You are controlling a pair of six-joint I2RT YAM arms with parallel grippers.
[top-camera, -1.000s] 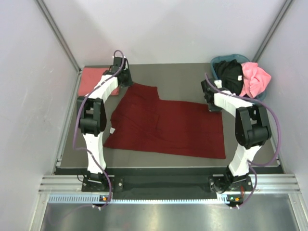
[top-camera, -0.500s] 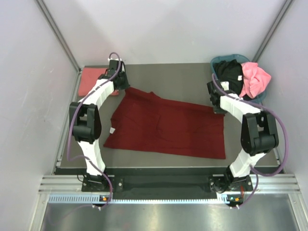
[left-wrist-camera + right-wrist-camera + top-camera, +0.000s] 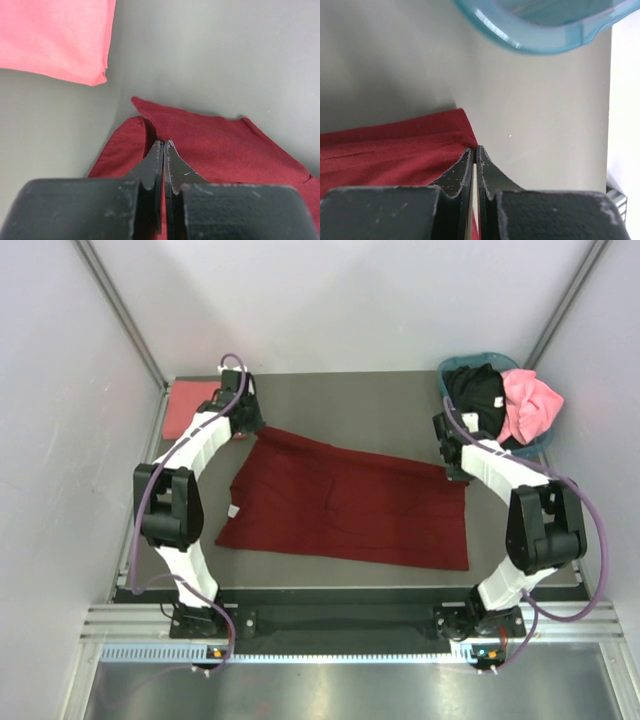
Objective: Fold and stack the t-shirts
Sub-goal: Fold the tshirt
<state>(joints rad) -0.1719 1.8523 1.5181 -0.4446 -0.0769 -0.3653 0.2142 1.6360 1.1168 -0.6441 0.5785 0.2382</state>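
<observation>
The dark maroon t-shirt [image 3: 340, 505] lies spread across the middle of the table. My left gripper [image 3: 250, 428] is shut on its far left corner, and my right gripper [image 3: 452, 468] is shut on its far right corner. In the left wrist view the closed gripper [image 3: 163, 142] pinches a fold of the maroon t-shirt [image 3: 220, 145]. In the right wrist view the closed gripper [image 3: 474, 149] pinches the maroon t-shirt's edge [image 3: 395, 150]. A folded salmon-pink t-shirt [image 3: 188, 405] lies at the far left. A black t-shirt [image 3: 478, 395] and a bright pink t-shirt [image 3: 530, 405] sit in the basket.
The teal-blue plastic basket [image 3: 452, 366] stands at the far right corner, close behind my right gripper; its rim [image 3: 540, 30] shows in the right wrist view. The salmon-pink t-shirt [image 3: 55, 35] lies just beyond my left gripper. White walls close in the table's sides.
Both grippers have moved outward and a little toward the front with the maroon t-shirt's far corners. Its far edge is now drawn out straighter between them.
</observation>
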